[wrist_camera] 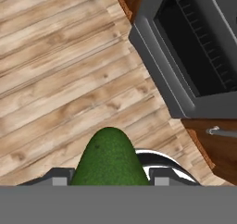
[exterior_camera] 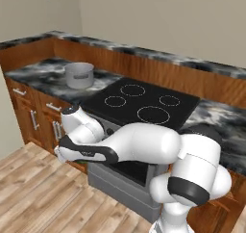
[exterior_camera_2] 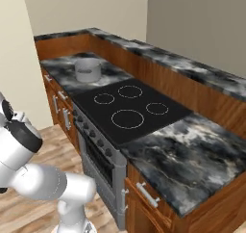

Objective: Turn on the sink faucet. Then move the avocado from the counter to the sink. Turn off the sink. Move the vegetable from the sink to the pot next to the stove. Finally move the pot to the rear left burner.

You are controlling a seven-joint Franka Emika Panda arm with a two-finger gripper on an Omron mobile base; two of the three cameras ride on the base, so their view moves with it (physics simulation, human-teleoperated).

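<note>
Below the stove (exterior_camera: pixel 144 104), out over the wooden floor (wrist_camera: pixel 60 79), the pincer (wrist_camera: pixel 109 181) pinches the avocado (wrist_camera: pixel 110 159), carried low toward the pot (exterior_camera: pixel 79 74) on the bench (exterior_camera: pixel 43 75).

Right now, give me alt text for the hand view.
A dark green, pear-shaped avocado sits between the gripper tips, held above a light wooden plank floor. The grey oven front with its dark glass door lies upper right.

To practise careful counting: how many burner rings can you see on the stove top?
4. On the stove top: rear left, rear right, front left, and the largest, front right. None looks hidden.
</note>
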